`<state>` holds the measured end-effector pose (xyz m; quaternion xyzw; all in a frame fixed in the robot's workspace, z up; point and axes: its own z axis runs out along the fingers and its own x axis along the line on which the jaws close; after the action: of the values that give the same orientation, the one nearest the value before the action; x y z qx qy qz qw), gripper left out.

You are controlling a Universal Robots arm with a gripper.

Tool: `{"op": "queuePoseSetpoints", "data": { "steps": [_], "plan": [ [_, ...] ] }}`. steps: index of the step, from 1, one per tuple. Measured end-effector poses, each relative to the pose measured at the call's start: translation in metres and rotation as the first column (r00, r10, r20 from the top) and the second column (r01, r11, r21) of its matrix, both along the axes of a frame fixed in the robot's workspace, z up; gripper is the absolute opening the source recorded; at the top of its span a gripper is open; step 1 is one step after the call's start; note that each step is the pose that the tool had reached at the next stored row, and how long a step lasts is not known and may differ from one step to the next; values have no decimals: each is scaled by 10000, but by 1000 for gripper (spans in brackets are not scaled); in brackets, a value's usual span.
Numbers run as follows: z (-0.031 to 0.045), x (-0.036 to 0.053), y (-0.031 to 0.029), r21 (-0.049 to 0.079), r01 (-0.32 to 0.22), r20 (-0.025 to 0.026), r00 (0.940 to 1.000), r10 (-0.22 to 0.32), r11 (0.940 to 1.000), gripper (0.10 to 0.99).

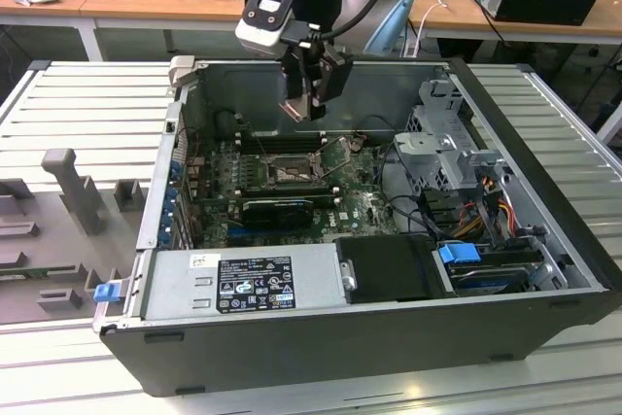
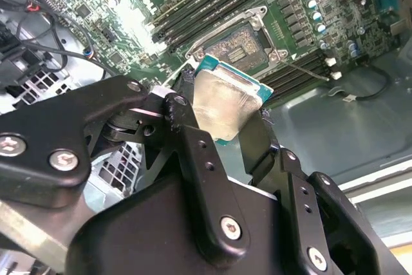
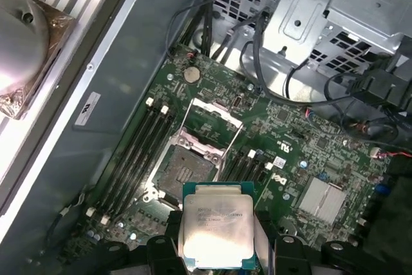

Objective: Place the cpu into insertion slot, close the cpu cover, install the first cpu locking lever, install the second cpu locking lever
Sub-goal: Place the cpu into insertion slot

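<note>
Above motherboard [image 3: 283, 140], jaws clamp cpu [image 3: 215, 227] by two opposite edges, other two edges free. Insertion slot [image 3: 187, 169] lower down, well apart, pin field uncovered. Cpu cover [image 3: 214, 117] swung back beside it. Memory slots [image 3: 138, 146] flank frame.

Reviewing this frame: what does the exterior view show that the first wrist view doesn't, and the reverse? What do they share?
Exterior view alone: the labelled power supply along the case's near edge, grey fixtures on the table at that view's left, and wooden desks behind.
First wrist view alone: the cpu with its metal top face-on, the coin cell on the board, and detail of the raised cpu cover.
Both: the gripper shut on the cpu above the motherboard, the empty insertion slot, and the metal drive cage.
</note>
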<state>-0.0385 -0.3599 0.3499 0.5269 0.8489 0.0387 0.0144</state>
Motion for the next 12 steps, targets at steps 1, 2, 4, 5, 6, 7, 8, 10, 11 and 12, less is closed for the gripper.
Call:
{"op": "queuePoseSetpoints", "data": {
  "steps": [1, 2, 4, 5, 6, 7, 8, 10, 11, 12],
  "plan": [
    [-2, 0, 0, -2, 132, 0, 9999, -132, 9999, 522],
    [-3, 0, 0, -3, 206, 0, 9998, -206, 9998, 522],
    [-5, 0, 0, -5, 361, 0, 9993, -361, 9993, 522],
    [-6, 0, 0, -6, 436, 0, 9990, -436, 9990, 522],
    [-7, 0, 0, -8, 508, 0, 9987, -508, 9987, 522],
    [-8, 0, 0, -11, 619, 0, 9981, -619, 9981, 522],
    [-10, 0, 0, -13, 700, 0, 9975, -700, 9975, 522],
    [-13, 0, 0, -14, 871, 0, 9962, -871, 9962, 522],
    [-16, 0, 0, -15, 953, 0, 9954, -953, 9954, 522],
    [-24, 0, 0, -15, 1042, 0, 9946, -1042, 9946, 522]
  ]
}}
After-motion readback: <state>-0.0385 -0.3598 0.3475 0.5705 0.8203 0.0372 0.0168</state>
